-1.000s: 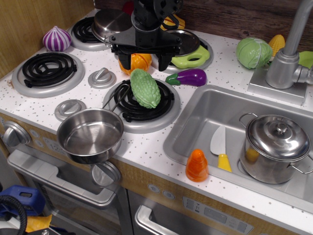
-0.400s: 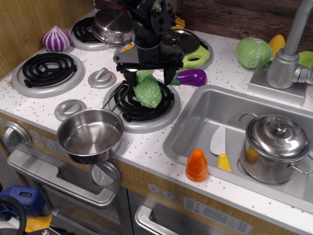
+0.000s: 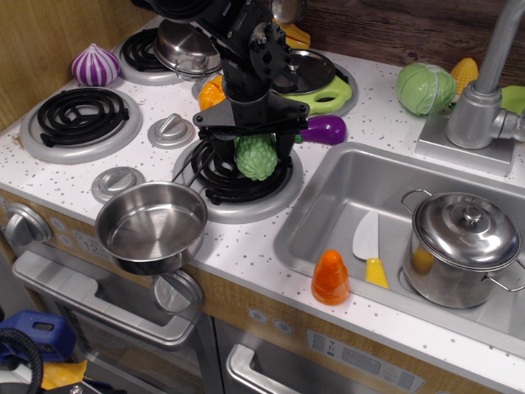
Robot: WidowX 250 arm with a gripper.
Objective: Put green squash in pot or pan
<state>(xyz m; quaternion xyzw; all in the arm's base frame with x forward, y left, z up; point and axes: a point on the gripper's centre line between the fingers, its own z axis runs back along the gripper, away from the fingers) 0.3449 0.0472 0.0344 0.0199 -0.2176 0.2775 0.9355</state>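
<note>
The green squash point(image 3: 257, 158), bumpy and light green, lies on the front right burner point(image 3: 238, 176). My gripper point(image 3: 253, 148) has come down over it, with one finger point(image 3: 221, 148) on its left and one on its right. The jaws look open around the squash, and its far end is hidden under the gripper. The small lidless steel saucepan point(image 3: 152, 227) stands empty at the counter's front edge, left of and nearer than the squash, with its wire handle reaching toward the burner.
A purple eggplant point(image 3: 328, 129) lies just right of the gripper and an orange piece point(image 3: 211, 93) behind it. A lidded steel pot point(image 3: 463, 246) stands in the sink point(image 3: 344, 197). An orange cone point(image 3: 330, 277), a cabbage point(image 3: 425, 88), a faucet point(image 3: 484, 90) and an onion point(image 3: 95, 66) stand around.
My gripper has moved forward and down from behind the squash until its fingers straddle it. The squash has turned a little and shows less of its length.
</note>
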